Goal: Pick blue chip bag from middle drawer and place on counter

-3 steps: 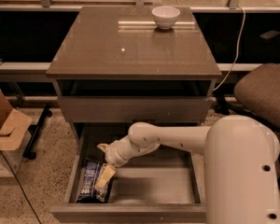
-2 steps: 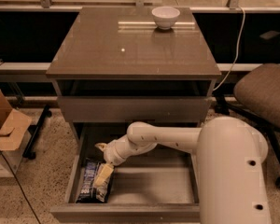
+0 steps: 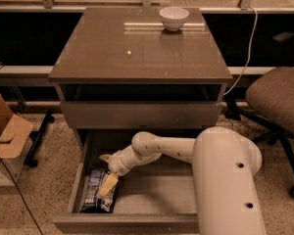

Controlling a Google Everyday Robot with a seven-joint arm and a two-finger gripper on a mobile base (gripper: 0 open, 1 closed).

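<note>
On a speckled floor by a chair, the glossy counter bears a bowl; in the drawer the gripper, fingers spread, overlies a crinkled dark-blue bag.

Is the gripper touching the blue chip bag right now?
Cannot tell. The camera view shows the gripper inside the open drawer, one finger overlapping the blue chip bag, but from above neither contact nor gap shows.
</note>
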